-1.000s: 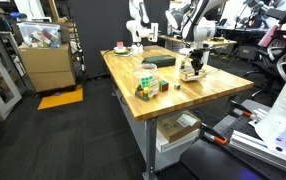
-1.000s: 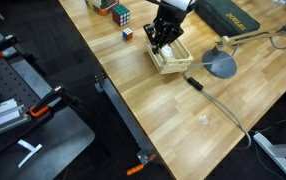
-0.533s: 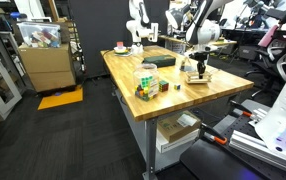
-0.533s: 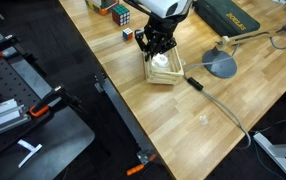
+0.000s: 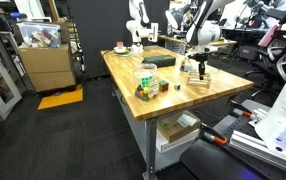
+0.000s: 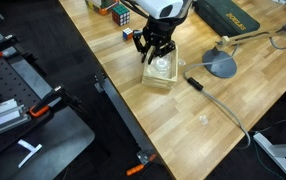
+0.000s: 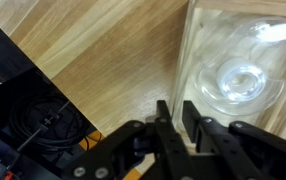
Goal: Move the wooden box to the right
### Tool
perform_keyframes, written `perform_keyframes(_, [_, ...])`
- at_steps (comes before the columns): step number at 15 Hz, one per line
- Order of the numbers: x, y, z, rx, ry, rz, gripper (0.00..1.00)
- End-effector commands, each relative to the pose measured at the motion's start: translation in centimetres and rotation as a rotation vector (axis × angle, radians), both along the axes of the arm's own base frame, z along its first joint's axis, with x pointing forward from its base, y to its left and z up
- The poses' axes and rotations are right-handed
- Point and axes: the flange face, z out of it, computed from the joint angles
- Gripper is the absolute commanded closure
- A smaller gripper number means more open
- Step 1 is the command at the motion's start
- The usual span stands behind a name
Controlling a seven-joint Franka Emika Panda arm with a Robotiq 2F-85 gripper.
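Note:
The wooden box (image 6: 164,73) is a small pale open-topped box on the wooden table, and it also shows in an exterior view (image 5: 197,77). In the wrist view its wall (image 7: 186,50) stands between my jaws, with a clear round object (image 7: 238,80) lying inside the box. My gripper (image 6: 153,56) comes down from above and is shut on the box's wall. It also shows in an exterior view (image 5: 200,68) and in the wrist view (image 7: 178,112). The box rests on the tabletop near the table's edge.
Multicoloured puzzle cubes (image 6: 120,14) and a small cube (image 6: 127,34) lie beyond the box. A grey round base (image 6: 221,66) and a dark green case (image 6: 233,15) stand to the side. A black cable end (image 6: 195,84) lies close by. A cardboard box (image 5: 45,62) stands on the floor.
My gripper has slid along the table with the wooden box, away from the green case and toward the table's edge. The move has slowed over the last half second.

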Motion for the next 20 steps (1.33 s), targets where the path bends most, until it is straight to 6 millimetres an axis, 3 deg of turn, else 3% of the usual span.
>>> perform_keyframes(1, [0.5,0.2,-0.2,0.001,0.009,-0.003,0.47])
perform_keyframes(4, [1.7,0.7,1.3,-0.017,-0.017,0.032,0.25])
perform_keyframes(8, [2.6,2.1,4.9,-0.083,-0.052,0.100,0.01])
perform_keyframes(12, [0.9,5.4,8.6,-0.058,-0.089,0.199,0.00])
perform_keyframes(13, [2.8,4.1,7.1,-0.079,-0.078,0.164,0.00])
perform_keyframes(15, [1.7,5.4,8.3,-0.062,-0.090,0.180,0.00])
perform_keyframes(20, [1.1,5.4,8.4,-0.058,-0.088,0.182,0.00])
